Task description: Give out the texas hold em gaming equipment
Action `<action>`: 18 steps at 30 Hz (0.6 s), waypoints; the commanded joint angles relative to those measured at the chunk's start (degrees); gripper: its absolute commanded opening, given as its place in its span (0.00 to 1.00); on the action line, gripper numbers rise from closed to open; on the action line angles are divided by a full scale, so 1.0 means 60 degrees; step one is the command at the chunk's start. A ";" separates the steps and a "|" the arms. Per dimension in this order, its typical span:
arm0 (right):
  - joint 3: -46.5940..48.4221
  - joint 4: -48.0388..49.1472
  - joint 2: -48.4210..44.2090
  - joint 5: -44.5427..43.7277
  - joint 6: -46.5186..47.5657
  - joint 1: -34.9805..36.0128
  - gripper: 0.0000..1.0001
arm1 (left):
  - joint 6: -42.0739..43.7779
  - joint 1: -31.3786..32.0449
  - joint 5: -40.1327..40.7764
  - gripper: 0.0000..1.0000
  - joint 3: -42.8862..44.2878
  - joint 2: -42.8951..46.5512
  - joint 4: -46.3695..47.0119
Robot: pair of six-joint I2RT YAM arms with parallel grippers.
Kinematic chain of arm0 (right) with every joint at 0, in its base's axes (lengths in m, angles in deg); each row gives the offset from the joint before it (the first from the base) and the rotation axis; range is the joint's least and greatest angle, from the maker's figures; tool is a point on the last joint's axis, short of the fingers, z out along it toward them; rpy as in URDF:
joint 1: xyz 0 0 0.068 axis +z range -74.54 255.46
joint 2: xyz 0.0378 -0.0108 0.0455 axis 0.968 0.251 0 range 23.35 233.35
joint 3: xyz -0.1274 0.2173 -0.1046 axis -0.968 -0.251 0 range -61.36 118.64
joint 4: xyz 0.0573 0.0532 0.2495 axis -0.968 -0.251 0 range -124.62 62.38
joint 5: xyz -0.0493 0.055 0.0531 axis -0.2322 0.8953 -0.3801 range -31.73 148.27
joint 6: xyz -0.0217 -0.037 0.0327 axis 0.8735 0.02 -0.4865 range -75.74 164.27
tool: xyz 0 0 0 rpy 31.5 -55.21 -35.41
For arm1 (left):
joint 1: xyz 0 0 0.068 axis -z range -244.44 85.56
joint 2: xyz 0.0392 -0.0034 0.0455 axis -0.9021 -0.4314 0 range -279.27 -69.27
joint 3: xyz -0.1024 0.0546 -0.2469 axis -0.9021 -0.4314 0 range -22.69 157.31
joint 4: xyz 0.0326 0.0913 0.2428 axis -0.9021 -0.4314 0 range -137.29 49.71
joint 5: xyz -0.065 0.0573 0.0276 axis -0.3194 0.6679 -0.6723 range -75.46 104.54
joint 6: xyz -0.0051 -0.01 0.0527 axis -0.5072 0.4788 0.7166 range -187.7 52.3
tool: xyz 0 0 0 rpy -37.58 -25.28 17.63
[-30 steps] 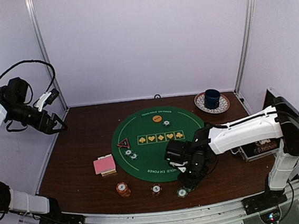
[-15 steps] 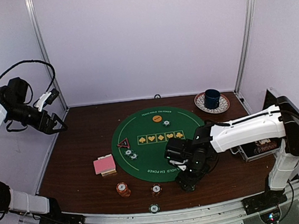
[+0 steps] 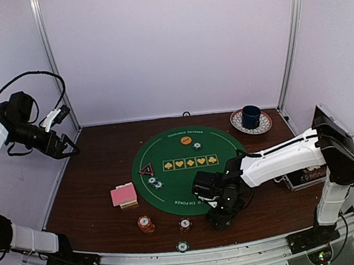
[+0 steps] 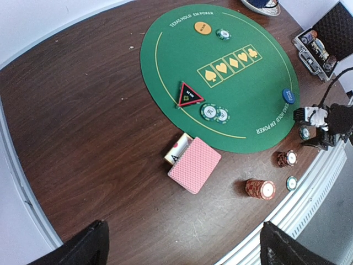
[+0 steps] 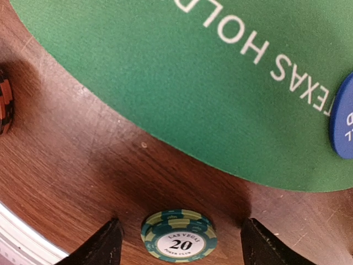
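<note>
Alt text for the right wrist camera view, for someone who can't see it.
A green poker chip marked 20 lies on the wooden table inside the open right gripper, touching neither finger. Behind it curves the green mat, with a blue disc at far right.

Robot lab booth — plain white wall panels (image 3: 175,45), metal corner posts (image 3: 291,34), wooden table (image 3: 99,171).

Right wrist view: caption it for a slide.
Green chip on wood between open right fingers, just off the mat; blue disc at right edge.
</note>
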 commanded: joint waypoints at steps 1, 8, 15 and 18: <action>-0.0412 0.0402 0.0242 -0.0274 -0.0050 -0.0016 0.73 | 0.0144 -0.0031 0.0046 0.98 0.0304 0.0078 -0.0112; -0.0625 0.0458 0.0106 -0.0199 -0.0141 -0.0039 0.56 | 0.0115 -0.0031 0.0000 0.98 0.0355 0.0029 -0.0106; -0.0586 0.0156 -0.0194 -0.0284 -0.0046 -0.0065 0.39 | 0.0100 -0.0030 -0.0009 0.98 0.0385 0.0018 -0.0111; -0.0457 0.0003 -0.0295 -0.0316 0.0025 -0.0070 0.29 | 0.0094 -0.0031 0.0000 0.98 0.0351 0.0052 -0.0111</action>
